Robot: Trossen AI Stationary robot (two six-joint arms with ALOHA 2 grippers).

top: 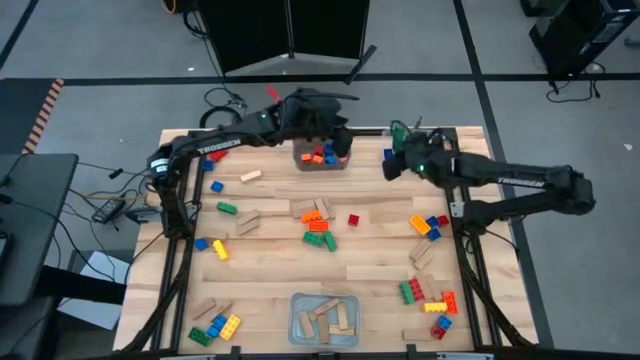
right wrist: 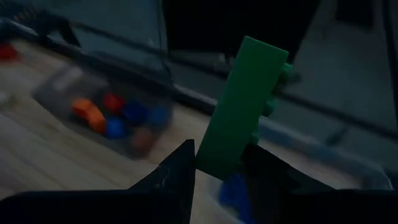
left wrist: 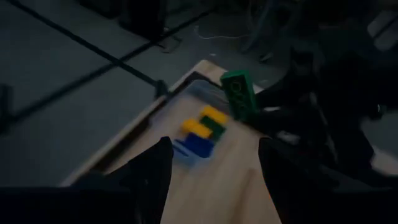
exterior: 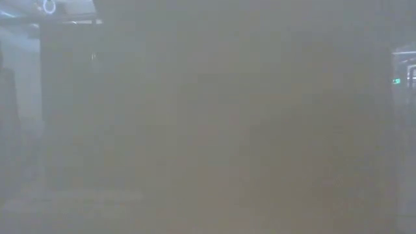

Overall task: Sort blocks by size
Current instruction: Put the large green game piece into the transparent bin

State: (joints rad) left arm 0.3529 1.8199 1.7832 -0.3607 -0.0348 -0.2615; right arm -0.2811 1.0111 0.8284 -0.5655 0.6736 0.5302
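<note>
The right gripper (right wrist: 217, 165) pinches a green brick (right wrist: 244, 106) upright, just right of the far bin (top: 322, 157) (small bricks inside). The left gripper (left wrist: 214, 165), jaws spread and empty, hovers over that bin. Probably the right should release low, squarely over its destination.

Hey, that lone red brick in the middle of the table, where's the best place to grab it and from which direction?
Probably straight down from above, fingers across two opposite side walls of the red brick. It lies flat with bare wood all round, so either pair of sides looks reachable.
</note>
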